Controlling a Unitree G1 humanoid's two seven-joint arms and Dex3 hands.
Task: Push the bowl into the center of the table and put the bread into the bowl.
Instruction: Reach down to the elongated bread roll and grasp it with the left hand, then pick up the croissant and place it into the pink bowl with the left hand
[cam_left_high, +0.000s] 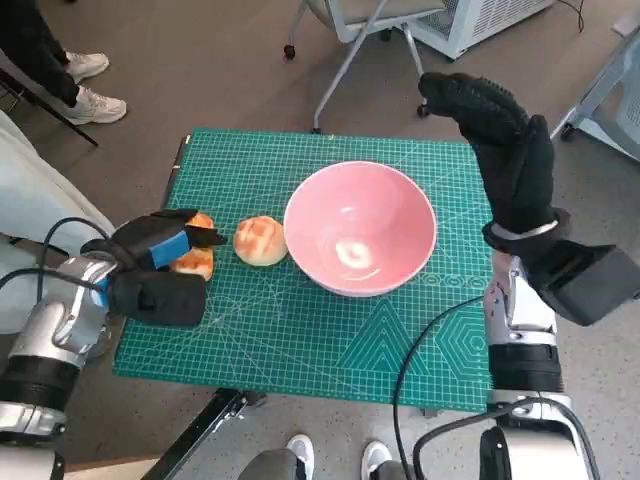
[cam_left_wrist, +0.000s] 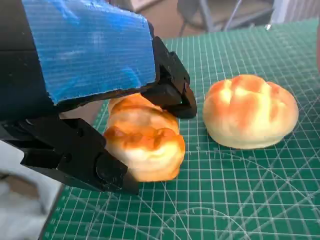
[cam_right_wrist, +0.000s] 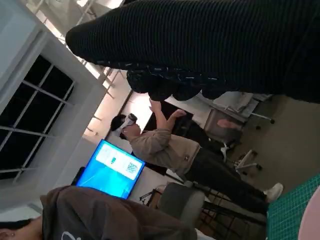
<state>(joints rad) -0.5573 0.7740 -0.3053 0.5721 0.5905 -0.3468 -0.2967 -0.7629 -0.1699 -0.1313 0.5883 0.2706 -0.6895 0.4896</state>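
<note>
Left hand fingers close round bread at bench left edge; pink bowl lies toward centre, right of second bun. Right hand raised beside bowl, fingers together, holding nothing.

- I see a small table covered by a green cutting mat with a white grid.
- A pink bowl sits on the mat, near its middle, slightly toward the far side.
- A round bread roll lies just beside the bowl, on my left.
- A second bread piece lies near the mat's left edge, apart from the roll.
</note>
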